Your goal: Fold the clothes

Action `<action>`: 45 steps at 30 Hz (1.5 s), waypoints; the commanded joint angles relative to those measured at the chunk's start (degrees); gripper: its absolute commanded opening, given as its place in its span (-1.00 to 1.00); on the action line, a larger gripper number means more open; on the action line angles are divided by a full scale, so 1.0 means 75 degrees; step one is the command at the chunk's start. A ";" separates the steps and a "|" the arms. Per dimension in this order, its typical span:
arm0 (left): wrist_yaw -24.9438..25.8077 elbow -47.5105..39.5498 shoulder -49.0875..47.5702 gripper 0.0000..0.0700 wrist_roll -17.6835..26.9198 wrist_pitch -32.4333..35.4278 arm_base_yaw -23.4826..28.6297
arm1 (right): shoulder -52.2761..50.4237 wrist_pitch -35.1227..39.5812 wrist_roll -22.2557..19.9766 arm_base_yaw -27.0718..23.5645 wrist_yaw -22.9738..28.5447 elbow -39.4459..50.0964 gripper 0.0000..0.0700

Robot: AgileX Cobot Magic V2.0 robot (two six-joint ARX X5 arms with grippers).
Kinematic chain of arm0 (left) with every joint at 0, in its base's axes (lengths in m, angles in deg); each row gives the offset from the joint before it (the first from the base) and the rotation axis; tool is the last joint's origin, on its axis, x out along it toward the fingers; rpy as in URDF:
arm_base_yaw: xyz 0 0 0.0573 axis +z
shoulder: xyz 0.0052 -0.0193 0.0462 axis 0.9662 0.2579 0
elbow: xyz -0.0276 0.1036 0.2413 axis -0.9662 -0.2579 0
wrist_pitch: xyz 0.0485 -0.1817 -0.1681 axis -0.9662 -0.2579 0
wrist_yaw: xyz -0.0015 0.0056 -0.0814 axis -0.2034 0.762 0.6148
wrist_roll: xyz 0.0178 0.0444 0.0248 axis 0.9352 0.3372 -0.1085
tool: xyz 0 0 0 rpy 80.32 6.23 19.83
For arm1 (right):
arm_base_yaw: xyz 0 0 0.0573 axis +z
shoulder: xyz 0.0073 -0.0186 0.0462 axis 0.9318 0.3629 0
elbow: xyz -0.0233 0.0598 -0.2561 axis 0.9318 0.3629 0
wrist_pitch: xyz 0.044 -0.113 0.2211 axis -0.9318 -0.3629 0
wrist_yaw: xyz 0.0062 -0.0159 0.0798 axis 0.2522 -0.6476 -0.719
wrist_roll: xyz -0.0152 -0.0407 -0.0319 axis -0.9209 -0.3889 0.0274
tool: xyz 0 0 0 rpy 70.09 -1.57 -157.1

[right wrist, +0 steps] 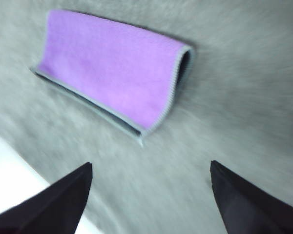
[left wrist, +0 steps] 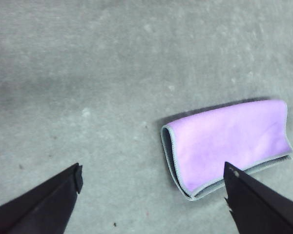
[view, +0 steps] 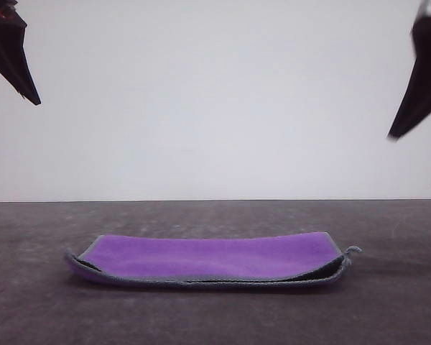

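cloth (view: 212,260) is lying folded once, purple face up, on the grey table (view: 388,309), its long axis running left to right. left gripper (left wrist: 151,195) and right gripper (right wrist: 149,192) are hanging above opposite ends, jaws apart, neither clearly nearer.

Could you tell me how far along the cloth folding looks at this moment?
One fold looks done: the cloth lies doubled on the table, purple face out, dark grey showing inside its open ends. Nothing is in hand: the left gripper and right gripper are open above the table, apart from the cloth. A second fold may remain; I cannot tell.
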 commanded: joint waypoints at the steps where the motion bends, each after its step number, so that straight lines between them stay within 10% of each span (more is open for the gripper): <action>1: 0.0010 0.0143 0.0099 0.64 -0.0033 0.0028 0.0003 | 0.0268 0.0755 0.0736 0.0029 -0.0192 0.0201 0.39; 18: 0.0047 0.0143 0.0099 0.64 -0.0055 0.0025 0.0003 | 0.3241 0.4030 0.2406 0.1176 -0.0502 0.0488 0.09; 26: 0.0050 0.0143 0.0099 0.64 -0.0058 0.0041 0.0003 | 0.3334 0.4707 0.2628 0.1431 -0.0669 0.0485 -0.99; 45: 0.0087 0.0143 0.0099 0.64 -0.0114 0.0047 -0.0002 | 0.3741 0.7004 0.4493 0.3475 -0.0839 -0.0178 -0.99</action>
